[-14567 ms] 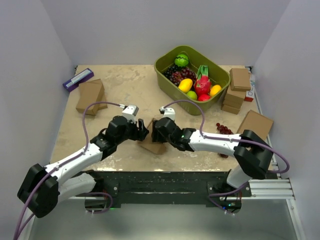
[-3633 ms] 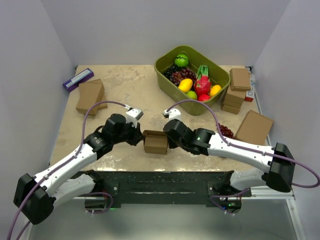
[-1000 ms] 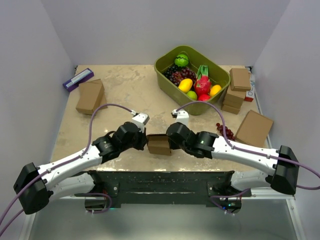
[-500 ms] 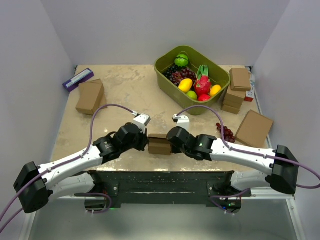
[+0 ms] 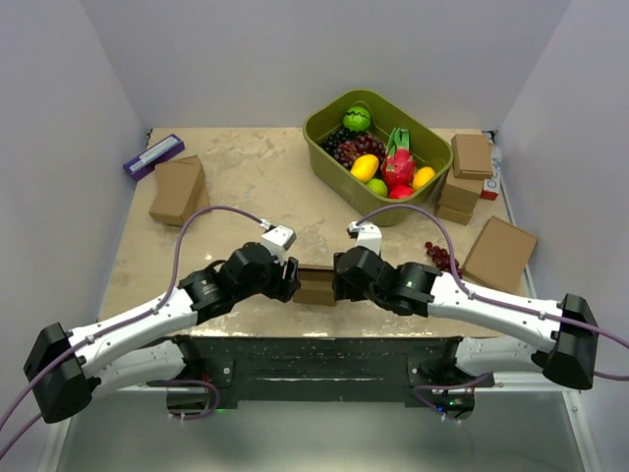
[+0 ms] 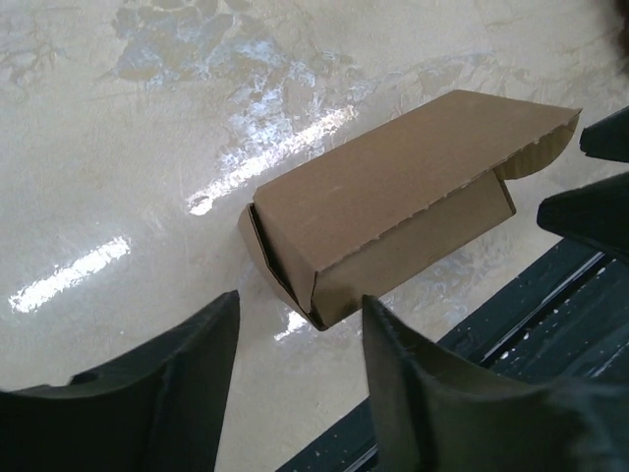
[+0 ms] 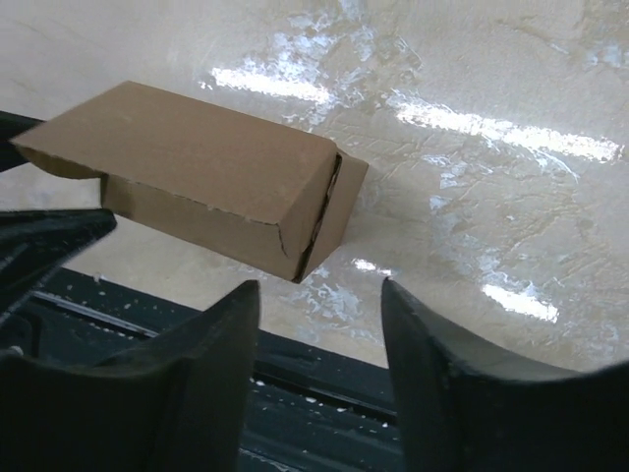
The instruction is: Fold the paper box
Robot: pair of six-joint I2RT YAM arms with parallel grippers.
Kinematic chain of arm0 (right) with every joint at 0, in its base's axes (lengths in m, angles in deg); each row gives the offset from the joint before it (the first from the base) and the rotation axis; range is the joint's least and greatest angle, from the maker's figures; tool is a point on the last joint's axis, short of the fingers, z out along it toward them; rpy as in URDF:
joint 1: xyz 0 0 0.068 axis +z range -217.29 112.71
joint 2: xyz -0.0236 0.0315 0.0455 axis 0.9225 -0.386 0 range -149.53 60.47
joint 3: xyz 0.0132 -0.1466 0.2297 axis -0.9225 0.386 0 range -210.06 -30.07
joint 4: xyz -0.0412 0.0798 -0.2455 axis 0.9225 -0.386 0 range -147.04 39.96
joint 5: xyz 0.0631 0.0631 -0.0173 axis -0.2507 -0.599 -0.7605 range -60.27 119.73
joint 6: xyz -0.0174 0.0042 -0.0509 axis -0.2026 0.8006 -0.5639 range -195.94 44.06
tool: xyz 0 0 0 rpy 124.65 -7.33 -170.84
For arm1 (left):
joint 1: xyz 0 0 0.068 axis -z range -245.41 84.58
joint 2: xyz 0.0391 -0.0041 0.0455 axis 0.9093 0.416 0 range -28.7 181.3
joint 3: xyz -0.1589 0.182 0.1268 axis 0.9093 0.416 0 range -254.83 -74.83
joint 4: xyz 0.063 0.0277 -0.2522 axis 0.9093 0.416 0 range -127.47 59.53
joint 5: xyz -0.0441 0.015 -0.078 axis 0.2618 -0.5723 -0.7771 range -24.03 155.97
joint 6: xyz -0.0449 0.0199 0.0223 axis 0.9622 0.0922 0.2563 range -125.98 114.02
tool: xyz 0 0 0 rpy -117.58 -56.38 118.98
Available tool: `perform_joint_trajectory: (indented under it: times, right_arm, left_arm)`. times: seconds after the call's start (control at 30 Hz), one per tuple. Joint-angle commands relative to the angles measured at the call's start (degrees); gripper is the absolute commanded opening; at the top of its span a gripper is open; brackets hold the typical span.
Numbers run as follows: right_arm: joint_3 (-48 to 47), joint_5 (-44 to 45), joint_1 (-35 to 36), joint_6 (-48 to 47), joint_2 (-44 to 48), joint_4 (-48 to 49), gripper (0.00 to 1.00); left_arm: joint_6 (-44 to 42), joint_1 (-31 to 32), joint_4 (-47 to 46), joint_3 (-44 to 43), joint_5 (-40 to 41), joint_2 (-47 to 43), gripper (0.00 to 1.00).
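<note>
The paper box point(image 5: 315, 283) is a small partly folded brown cardboard box lying flat near the table's front edge, between the two grippers. In the left wrist view the box point(image 6: 393, 202) lies just beyond my open left gripper point(image 6: 300, 329), clear of both fingers. In the right wrist view the box point(image 7: 211, 177) lies just ahead of my open right gripper point(image 7: 319, 315), also untouched. From above, the left gripper point(image 5: 287, 279) sits at the box's left end and the right gripper point(image 5: 341, 279) at its right end.
A green bin point(image 5: 319, 128) of fruit stands at the back. Ready-made brown boxes are stacked at the back right point(image 5: 467, 179) and one lies at the back left point(image 5: 177, 189). A larger flat box point(image 5: 501, 251) lies right. Grapes point(image 5: 437, 256) lie beside it. A purple item point(image 5: 152, 154) lies far left.
The box and both grippers have shifted slightly toward the front edge. Both grippers stay open at the box's ends.
</note>
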Motion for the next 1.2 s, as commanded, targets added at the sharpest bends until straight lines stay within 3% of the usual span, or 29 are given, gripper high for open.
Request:
perform_joint_trajectory:
  times: [0.0, 0.13, 0.3, 0.43, 0.7, 1.17]
  right_arm:
    - [-4.36, 0.85, 0.04, 0.00, 2.86, -3.35, 0.62]
    - [-5.51, 1.46, -0.05, 0.00, 6.02, -3.45, 0.74]
    - [-5.87, 1.64, -1.62, -0.26, 7.96, 0.15, 0.77]
    - [-5.25, 0.15, -5.04, -0.17, 7.69, 4.02, 0.78]
    - [-5.07, -0.12, -8.66, -1.75, 4.10, 8.24, 0.70]
    - [1.07, -5.04, -8.66, -0.79, 1.45, 11.31, 0.52]
  left_arm:
    - [-2.69, 0.39, 1.21, -3.47, -0.96, -3.07, 0.66]
    - [-3.22, 0.39, 3.23, -4.09, -2.90, -6.92, 0.78]
    - [-0.68, 0.22, 3.77, -7.07, -4.13, -9.93, 0.80]
    - [1.35, -0.83, 3.24, -10.94, -3.52, -6.95, 0.80]
    - [0.03, -7.33, -1.23, -11.04, -4.92, -0.88, 0.75]
    - [1.52, -8.22, -5.81, -1.91, -7.73, -0.70, 0.60]
